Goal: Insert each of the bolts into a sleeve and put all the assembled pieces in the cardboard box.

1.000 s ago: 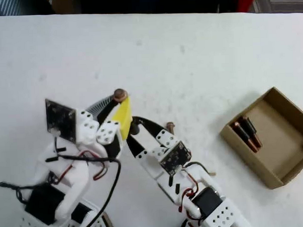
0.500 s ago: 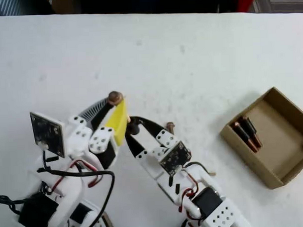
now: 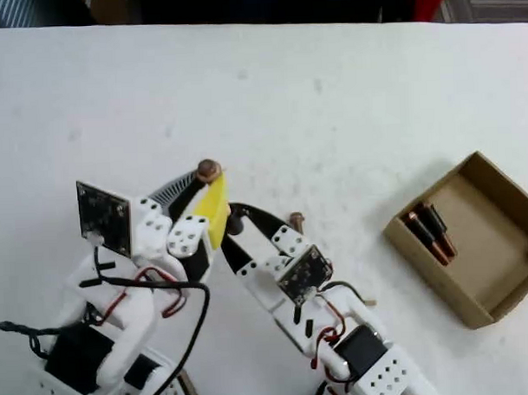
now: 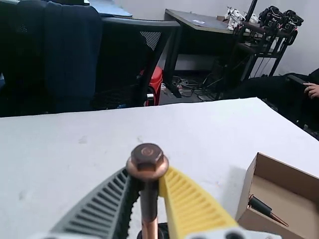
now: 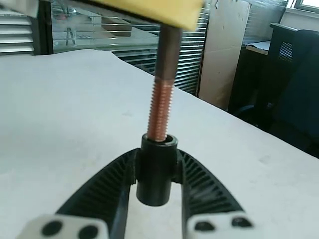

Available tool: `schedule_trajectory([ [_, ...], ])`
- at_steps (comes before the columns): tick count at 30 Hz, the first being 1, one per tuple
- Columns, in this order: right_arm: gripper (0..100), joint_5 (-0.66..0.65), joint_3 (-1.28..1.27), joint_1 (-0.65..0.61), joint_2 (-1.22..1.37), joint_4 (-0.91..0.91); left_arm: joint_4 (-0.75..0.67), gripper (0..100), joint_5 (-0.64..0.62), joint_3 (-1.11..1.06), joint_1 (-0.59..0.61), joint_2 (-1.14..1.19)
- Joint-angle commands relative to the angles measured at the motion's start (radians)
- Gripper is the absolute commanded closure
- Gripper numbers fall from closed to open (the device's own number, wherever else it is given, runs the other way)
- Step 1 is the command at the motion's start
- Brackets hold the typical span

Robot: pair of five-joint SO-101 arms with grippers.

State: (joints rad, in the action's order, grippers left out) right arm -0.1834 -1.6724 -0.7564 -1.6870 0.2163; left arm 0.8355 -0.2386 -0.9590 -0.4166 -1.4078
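Gripping a copper bolt (image 4: 147,160) upright just under its head, the left gripper (image 3: 201,189) sits left of centre in the high view. Just beside it, the right gripper (image 5: 157,172) is clamped round a black sleeve (image 5: 156,159), with the bolt's threaded tip at its mouth. The cardboard box (image 3: 422,248), at the right edge, holds two assembled pieces (image 3: 428,231).

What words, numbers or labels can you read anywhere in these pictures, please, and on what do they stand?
None can be read.
Any stamp on the head of the bolt is too blurred to read.
The sleeve, the cardboard box and the table show no print.
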Motion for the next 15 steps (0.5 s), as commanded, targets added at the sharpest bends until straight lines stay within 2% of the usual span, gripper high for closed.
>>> schedule_trajectory([
  [1,98.2,0.000,0.018,0.015,-0.012,-0.019,-0.072,98,-0.002,-0.018,-0.015,0.018],
  [8,98.1,0.000,0.020,0.012,-0.012,-0.019,-0.061,98,-0.005,-0.026,-0.015,0.018],
  [15,98.1,0.000,0.020,0.013,-0.012,-0.019,0.063,98,-0.008,-0.091,-0.016,0.018],
])
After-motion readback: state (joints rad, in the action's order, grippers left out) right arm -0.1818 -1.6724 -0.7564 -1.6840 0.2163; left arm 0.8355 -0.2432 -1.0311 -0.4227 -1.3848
